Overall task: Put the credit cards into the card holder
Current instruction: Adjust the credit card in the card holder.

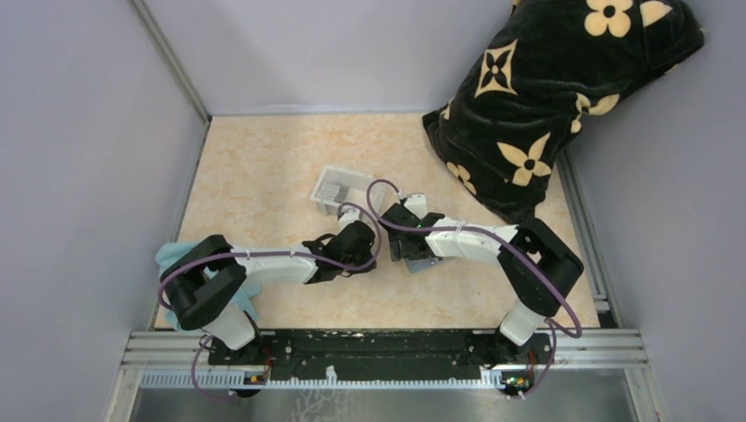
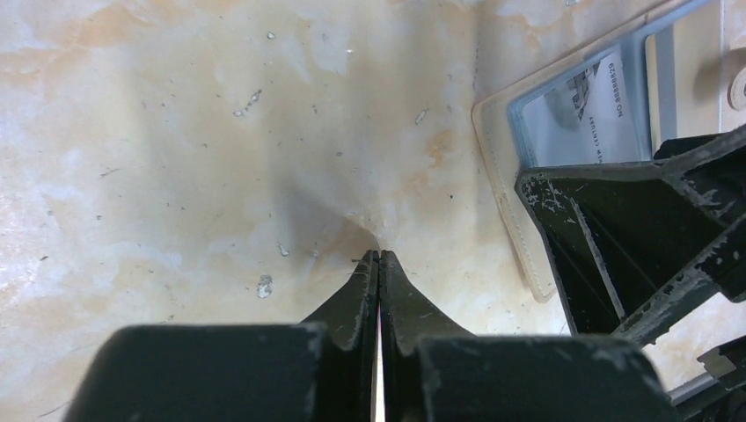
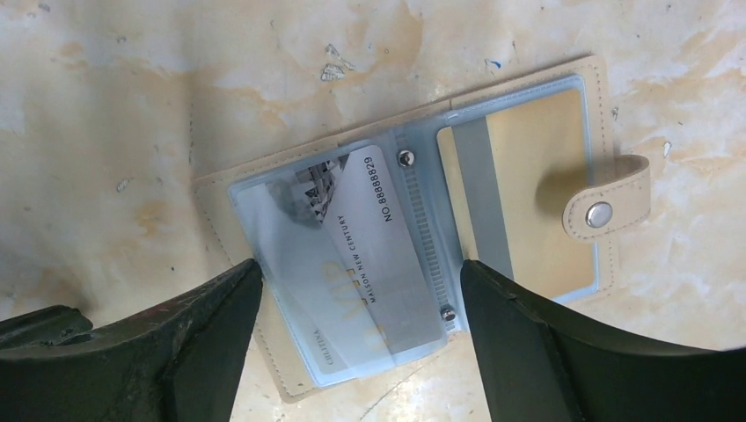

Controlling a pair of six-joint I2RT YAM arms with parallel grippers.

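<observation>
The tan card holder [image 3: 264, 180] lies open and flat on the marbled table, its snap tab [image 3: 607, 207] to the right. A silvery credit card [image 3: 369, 237] sits slanted in its left clear sleeve, and a gold card [image 3: 528, 193] fills the right sleeve. My right gripper [image 3: 359, 268] is open, its fingers straddling the left sleeve from above. My left gripper [image 2: 379, 257] is shut on nothing, its tips low over bare table just left of the card holder [image 2: 501, 176]. From above, the card holder [image 1: 424, 263] is mostly hidden under the right gripper [image 1: 406, 253].
A clear plastic tray [image 1: 341, 186] holding grey cards stands just beyond the two grippers. A big black pillow [image 1: 545, 97] with tan flowers fills the back right corner. A light blue cloth [image 1: 167, 259] lies by the left arm's base. Grey walls enclose the table.
</observation>
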